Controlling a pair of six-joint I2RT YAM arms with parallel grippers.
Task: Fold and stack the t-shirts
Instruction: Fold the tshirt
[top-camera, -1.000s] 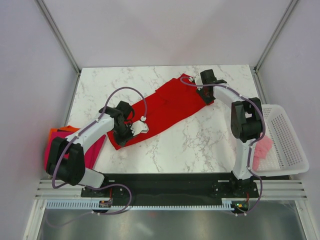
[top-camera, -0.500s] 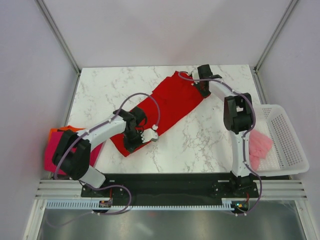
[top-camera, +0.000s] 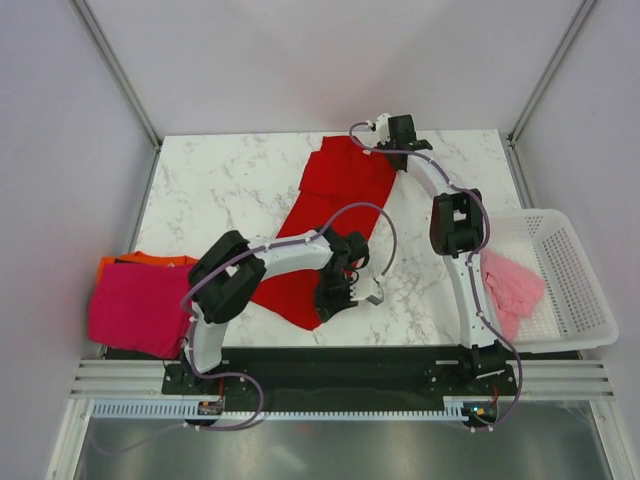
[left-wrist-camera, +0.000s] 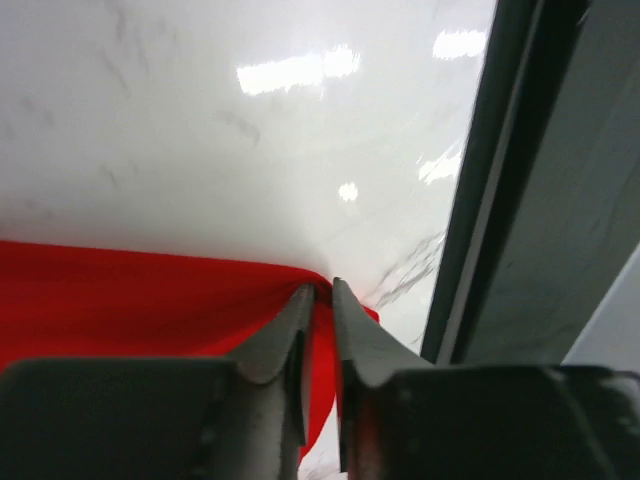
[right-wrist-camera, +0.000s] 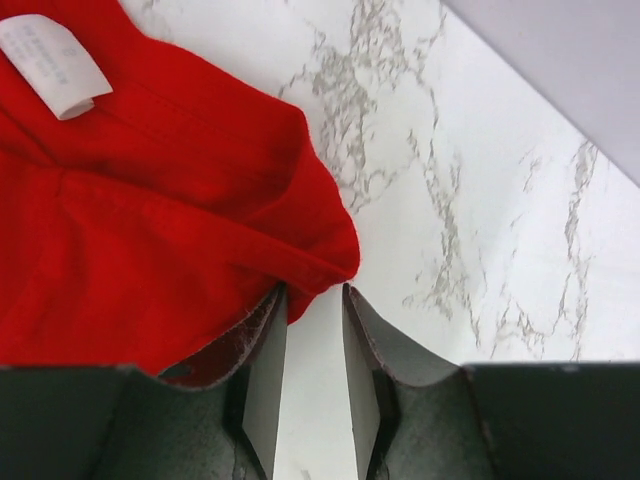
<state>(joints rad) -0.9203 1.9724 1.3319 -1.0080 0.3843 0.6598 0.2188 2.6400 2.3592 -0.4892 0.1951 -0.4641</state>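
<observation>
Marble table (top-camera: 230, 180), pale walls (top-camera: 300, 60)

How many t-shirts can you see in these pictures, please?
4: the red t-shirt spread mid-table, the magenta t-shirt at the near left edge, the orange t-shirt beneath it, the pale pink t-shirt in the basket. More may be hidden.

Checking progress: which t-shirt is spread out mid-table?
The red t-shirt, stretched across the marble; magenta and orange lie stacked at left, pink sits in the basket.
</observation>
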